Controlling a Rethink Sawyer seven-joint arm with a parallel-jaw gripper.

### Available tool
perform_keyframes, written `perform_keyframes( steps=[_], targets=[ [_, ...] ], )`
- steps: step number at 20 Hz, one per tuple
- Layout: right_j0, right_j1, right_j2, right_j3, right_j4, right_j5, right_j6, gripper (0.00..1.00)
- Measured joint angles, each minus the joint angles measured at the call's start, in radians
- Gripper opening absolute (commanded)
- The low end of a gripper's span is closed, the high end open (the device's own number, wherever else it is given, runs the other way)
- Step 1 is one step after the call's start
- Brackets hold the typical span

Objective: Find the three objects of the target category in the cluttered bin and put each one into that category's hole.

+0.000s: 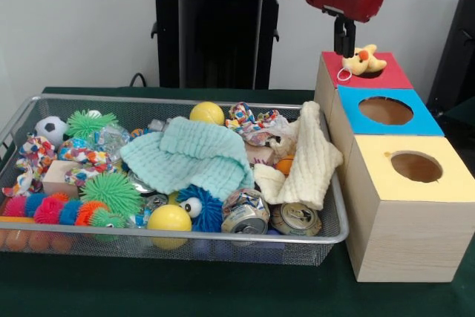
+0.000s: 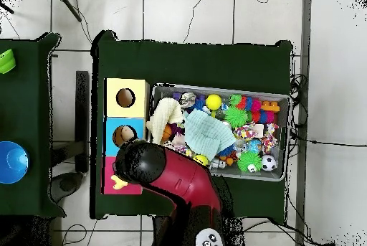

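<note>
Right now my gripper (image 1: 344, 44) hangs just above the red-topped box (image 1: 386, 76), the farthest of the three wooden boxes at the right of the table. My two dark fingers (image 1: 338, 37) point straight down and sit close together with only a sliver between them, and they have nothing in their grasp. Directly beneath them the yellow duck (image 1: 361, 59) lies on the red top, its orange beak showing and a small white loop trailing off its left side. It covers the spot where the red hole would be, so I cannot tell how deep it sits in it. From overhead my arm (image 2: 179, 178) hides most of that box and only a bit of the yellow duck (image 2: 119, 181) peeks out at the edge.

Next nearer stands the blue-topped box (image 1: 386, 113) with its round hole open, and nearest the yellow-topped box (image 1: 415, 168).

To the left, the wire basket (image 1: 185, 237) is crowded: a mint cloth (image 1: 189, 155) in the middle, a cream cloth (image 1: 308, 161) draped at its right end, two yellow balls (image 1: 169, 219), crushed cans (image 1: 297, 217), spiky green balls (image 1: 110, 192) and a small football (image 1: 50, 130) in the far left corner.
</note>
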Motion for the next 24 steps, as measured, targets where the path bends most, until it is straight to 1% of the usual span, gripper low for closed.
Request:
perform_keyframes(
  steps=[7, 10, 11, 13, 18, 24],
  targets=[
    [-0.005, -0.006, 0.023, 0.026, 0.012, 0.000, 0.000, 0.00],
    [-0.009, -0.010, 0.035, 0.037, 0.028, 0.000, 0.000, 0.00],
    [-0.016, -0.017, 0.048, 0.050, 0.049, 0.000, 0.000, 0.00],
    [-0.022, -0.020, 0.058, 0.061, 0.066, 0.000, 0.000, 0.00],
    [-0.042, -0.020, 0.082, 0.085, 0.094, 0.000, 0.000, 0.00],
    [-0.060, -0.011, 0.108, 0.101, 0.098, 0.001, 0.000, 0.00]
  ],
)
